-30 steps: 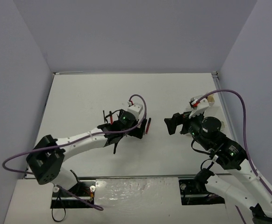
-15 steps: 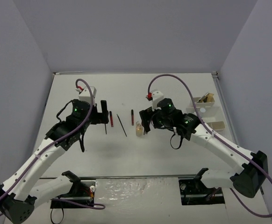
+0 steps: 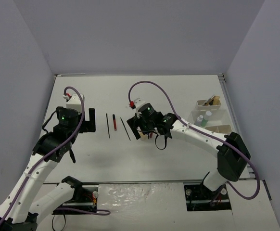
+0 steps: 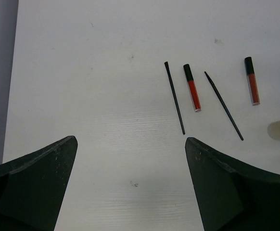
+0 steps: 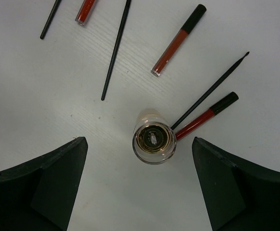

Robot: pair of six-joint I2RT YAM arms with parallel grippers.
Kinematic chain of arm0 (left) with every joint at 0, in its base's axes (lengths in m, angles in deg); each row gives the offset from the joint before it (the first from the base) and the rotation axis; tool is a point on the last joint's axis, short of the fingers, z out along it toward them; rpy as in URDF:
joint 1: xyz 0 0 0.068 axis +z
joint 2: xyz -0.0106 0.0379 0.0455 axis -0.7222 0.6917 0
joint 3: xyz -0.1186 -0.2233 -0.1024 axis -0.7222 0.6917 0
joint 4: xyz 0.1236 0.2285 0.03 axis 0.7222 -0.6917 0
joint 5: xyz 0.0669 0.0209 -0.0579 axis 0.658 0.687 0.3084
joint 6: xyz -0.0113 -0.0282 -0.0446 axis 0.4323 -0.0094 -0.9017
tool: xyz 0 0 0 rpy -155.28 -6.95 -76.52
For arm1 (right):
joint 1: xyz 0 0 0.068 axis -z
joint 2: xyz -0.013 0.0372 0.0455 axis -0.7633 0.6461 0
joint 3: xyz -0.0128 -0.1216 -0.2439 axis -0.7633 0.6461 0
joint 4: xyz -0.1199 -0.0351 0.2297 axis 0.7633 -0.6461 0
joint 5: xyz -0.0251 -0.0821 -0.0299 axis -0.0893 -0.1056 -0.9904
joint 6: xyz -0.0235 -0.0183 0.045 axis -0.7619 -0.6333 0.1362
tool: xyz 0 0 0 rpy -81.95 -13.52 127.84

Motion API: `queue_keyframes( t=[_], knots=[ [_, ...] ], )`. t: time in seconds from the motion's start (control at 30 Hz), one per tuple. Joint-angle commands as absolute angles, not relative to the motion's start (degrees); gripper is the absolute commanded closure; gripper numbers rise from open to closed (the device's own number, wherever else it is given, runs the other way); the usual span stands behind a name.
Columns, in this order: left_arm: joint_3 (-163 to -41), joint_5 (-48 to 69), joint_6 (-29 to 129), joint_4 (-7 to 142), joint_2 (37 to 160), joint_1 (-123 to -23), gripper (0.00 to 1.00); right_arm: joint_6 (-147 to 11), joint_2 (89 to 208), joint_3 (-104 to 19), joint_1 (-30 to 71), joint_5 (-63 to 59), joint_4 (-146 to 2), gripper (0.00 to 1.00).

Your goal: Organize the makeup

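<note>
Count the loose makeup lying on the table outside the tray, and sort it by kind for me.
Thin black sticks: 3
Red tubes with black caps: 3
Upright bottle: 1
Total: 7

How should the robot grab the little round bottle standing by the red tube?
Come straight down and pinch the small clear glass bottle across its round body: it stands upright, top facing the wrist camera, between the right gripper's open fingers. A black-capped red tube and a thin black stick end beside it, so probably close gently.
</note>
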State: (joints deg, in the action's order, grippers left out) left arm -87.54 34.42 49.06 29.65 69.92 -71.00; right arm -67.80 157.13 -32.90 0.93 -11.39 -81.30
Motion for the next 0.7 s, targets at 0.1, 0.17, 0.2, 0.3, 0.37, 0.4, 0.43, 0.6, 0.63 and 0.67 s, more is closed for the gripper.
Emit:
queue_keyframes(
  t=[0.1, 0.17, 0.2, 0.3, 0.37, 0.4, 0.43, 0.6, 0.63, 0.67],
  knots=[
    [-87.1, 34.3, 51.2, 30.7, 70.5, -68.7, 0.07, -65.4, 161.3, -35.6, 0.4, -16.0, -79.6, 0.19],
    [-87.1, 33.9, 51.2, 30.6, 70.5, -68.6, 0.07, -65.1, 161.8, -35.4, 0.4, -16.0, -79.7, 0.23],
    [-87.1, 33.9, 51.1, 30.6, 70.5, -68.5, 0.07, -65.0, 162.2, -35.4, 0.4, -16.0, -79.7, 0.25],
    [-86.9, 33.7, 51.0, 30.5, 70.5, -68.3, 0.06, -64.8, 162.8, -35.5, 0.4, -16.1, -79.7, 0.34],
    [-86.9, 33.4, 51.0, 30.6, 70.4, -68.1, 0.07, -64.7, 162.9, -35.6, 0.4, -16.5, -79.8, 0.37],
    [-86.8, 33.3, 51.0, 30.6, 70.3, -68.0, 0.07, -64.8, 162.9, -35.7, 0.4, -16.6, -79.8, 0.39],
    [-86.8, 33.2, 51.0, 30.6, 70.3, -67.9, 0.07, -64.8, 163.0, -35.8, 0.4, -17.0, -80.0, 0.41],
    [-86.8, 32.8, 50.9, 30.7, 70.3, -67.4, 0.06, -65.1, 163.7, -36.7, 0.4, -17.7, -80.9, 0.49],
    [-86.8, 32.7, 50.8, 30.7, 70.4, -67.4, 0.07, -65.1, 163.8, -36.7, 0.4, -17.8, -81.1, 0.51],
    [-86.8, 32.5, 50.9, 30.7, 70.4, -67.3, 0.07, -65.1, 163.8, -36.8, 0.4, -17.8, -81.2, 0.54]
  ],
)
